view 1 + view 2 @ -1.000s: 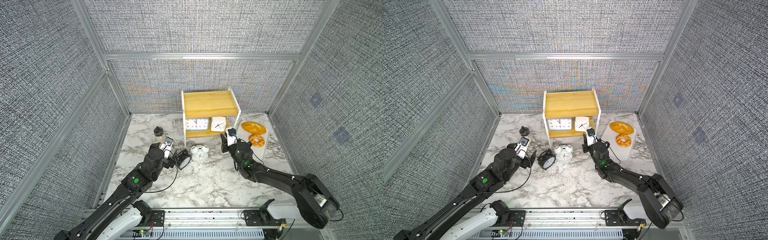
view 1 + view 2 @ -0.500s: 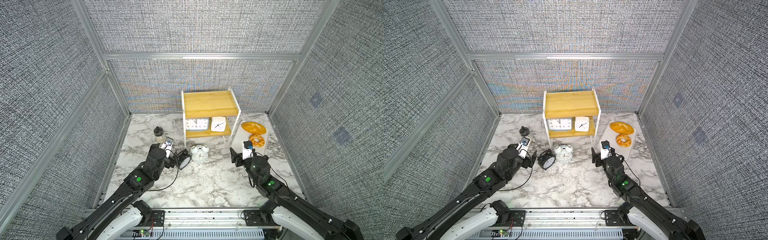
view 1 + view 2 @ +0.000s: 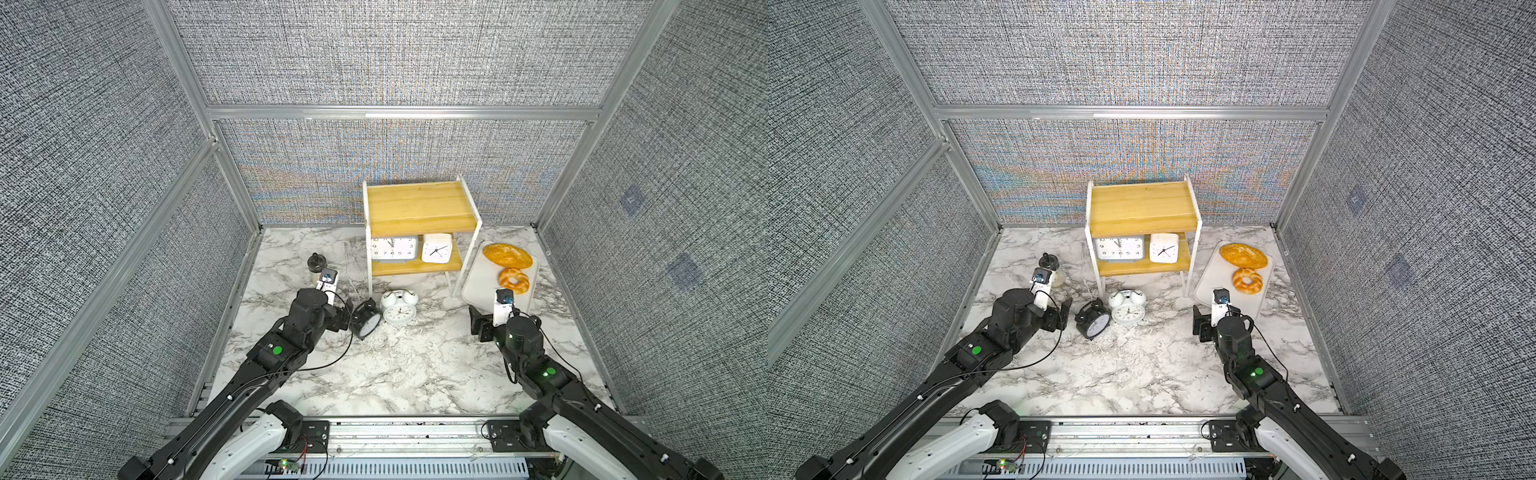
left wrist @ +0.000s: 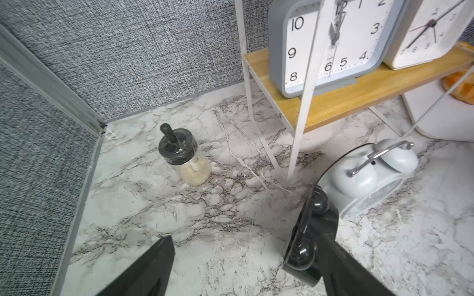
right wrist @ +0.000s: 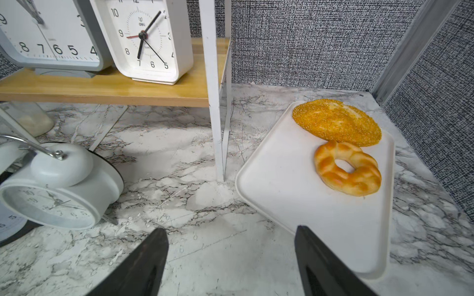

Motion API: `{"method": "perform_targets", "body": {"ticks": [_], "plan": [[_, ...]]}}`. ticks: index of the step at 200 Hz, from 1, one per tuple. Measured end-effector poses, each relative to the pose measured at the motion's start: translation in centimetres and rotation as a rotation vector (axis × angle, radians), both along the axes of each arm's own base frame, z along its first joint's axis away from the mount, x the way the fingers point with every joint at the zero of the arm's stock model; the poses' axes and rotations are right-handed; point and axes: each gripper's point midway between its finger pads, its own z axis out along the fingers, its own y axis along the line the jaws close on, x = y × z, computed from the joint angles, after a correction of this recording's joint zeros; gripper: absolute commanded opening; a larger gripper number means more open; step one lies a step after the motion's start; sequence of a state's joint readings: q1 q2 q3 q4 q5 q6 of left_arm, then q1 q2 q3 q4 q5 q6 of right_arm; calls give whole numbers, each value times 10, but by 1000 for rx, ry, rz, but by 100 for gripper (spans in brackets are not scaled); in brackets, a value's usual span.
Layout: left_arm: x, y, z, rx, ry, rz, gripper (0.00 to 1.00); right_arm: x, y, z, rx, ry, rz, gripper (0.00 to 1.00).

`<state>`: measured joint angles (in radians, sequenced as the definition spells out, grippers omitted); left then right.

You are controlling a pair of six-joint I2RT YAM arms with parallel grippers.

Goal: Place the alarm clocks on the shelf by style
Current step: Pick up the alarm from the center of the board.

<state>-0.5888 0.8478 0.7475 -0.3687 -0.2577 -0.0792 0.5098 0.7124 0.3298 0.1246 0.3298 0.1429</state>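
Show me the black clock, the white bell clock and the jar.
black clock [image 3: 1098, 325]: in a top view, on its dial.
white bell clock [image 3: 400, 312]: in a top view, on its dial.
jar [image 4: 196, 171]: left wrist view, on its glass side below the lid.

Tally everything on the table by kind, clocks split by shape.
Round clocks: 2, black clock, white bell clock
Boxy clocks: 2, grey clock, white square clock
Breads: 2, loaf, ring
Jar: 1
Tray: 1
Shelf: 1
Total: 9
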Motion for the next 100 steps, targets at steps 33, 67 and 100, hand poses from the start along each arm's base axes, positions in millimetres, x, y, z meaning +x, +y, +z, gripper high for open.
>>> {"method": "perform_targets", "body": {"ticks": [33,67,100], "plan": [[8,-13,-9,-41,85,-66,85,1,2,0,5,15,11,83],[14,-28,-29,-63,197,-149,75,4,4,-1,2,28,16,83],[15,-40,-46,-71,267,-218,68,5,7,-2,1,39,28,83]]}}
